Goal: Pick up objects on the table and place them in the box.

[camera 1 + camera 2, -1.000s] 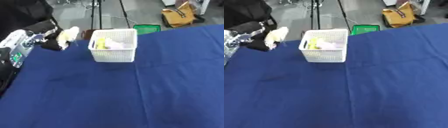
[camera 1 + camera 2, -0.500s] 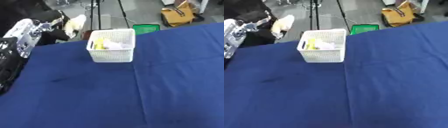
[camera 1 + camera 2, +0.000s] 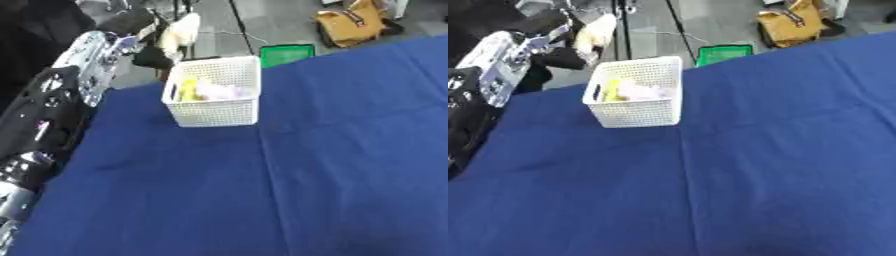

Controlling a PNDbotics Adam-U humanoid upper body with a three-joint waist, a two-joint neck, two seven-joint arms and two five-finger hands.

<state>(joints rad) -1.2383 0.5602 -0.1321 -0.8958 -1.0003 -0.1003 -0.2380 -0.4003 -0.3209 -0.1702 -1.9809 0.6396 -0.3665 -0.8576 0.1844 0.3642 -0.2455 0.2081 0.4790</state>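
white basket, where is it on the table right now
The white basket sits on the blue table near its far left edge in the left eye view, just right of the left hand, which holds a pale object beside it.

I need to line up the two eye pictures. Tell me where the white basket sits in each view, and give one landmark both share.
Left eye view: the white basket sits upper centre-left on the blue cloth, near the table's far edge.
Right eye view: the white basket sits further left, in the upper left part.
Shared landmark: the green crate on the floor, just past the basket's far right corner in both views.
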